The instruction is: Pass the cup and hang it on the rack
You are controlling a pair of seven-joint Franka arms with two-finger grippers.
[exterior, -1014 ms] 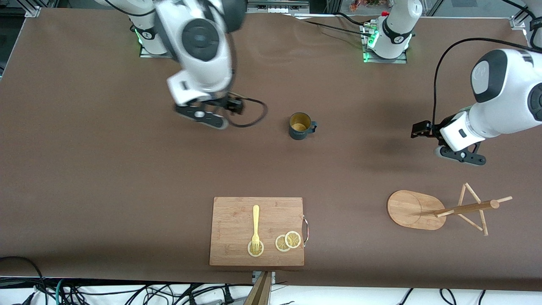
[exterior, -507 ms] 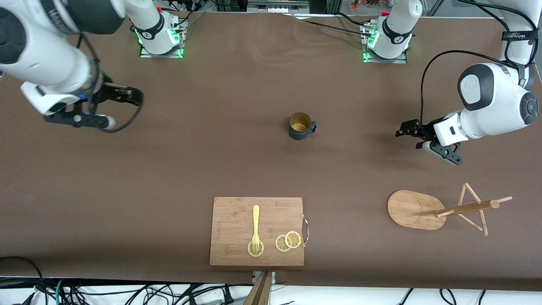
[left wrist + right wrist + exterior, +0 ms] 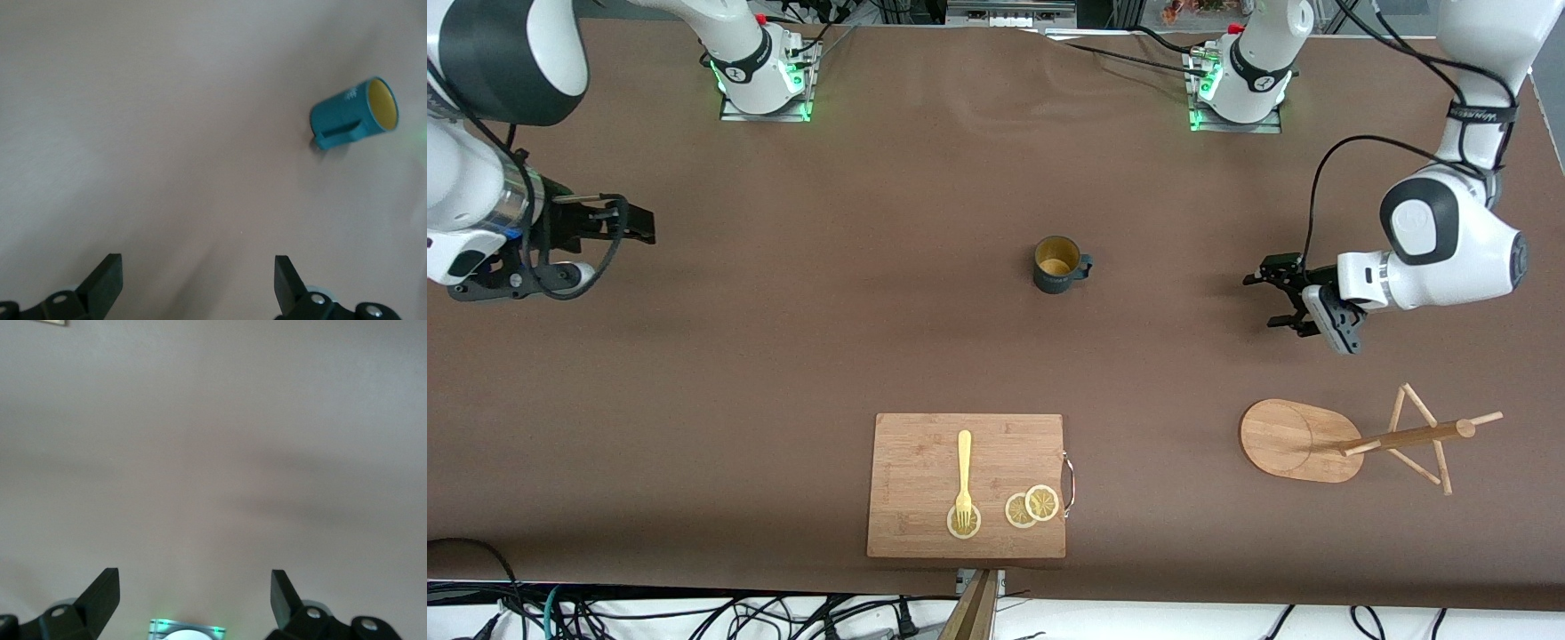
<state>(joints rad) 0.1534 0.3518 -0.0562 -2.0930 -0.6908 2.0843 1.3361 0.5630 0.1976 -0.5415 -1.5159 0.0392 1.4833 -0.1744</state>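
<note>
Clearly, nothing is held yet: the small dark teal-blue mug with a side handle and yellow-ochre inside (image 3: 1057,265) stands upright on the brown table (image 3: 783,356), about midway between the two arms, its handle turned toward the left arm's end. The left gripper (image 3: 1272,294) hovers low over bare table toward the left arm's end, well apart from the cup, with its fingers spread wide and nothing between them; in the left wrist view the cup (image 3: 353,114) shows well ahead of those open fingers (image 3: 107,280). The right gripper (image 3: 627,220) hangs over the table at the right arm's end, fingers (image 3: 100,593) likewise spread and empty, looking down at bare cloth; this arm is drawing back.

The light wooden mug tree with an oval base, central pole and thin pegs (image 3: 1352,440) stands nearer to the front camera than the left gripper, toward the left arm's end. A rectangular wooden cutting board (image 3: 925,524) carrying a yellow fork (image 3: 963,476) and lemon slices (image 3: 1032,506) lies nearer the camera than the cup.

The step in hand looks like the first approach to the cup. The next move calls for bringing open fingers level with the mug and closing on its wall or rim, leaving the handle free for a peg.
</note>
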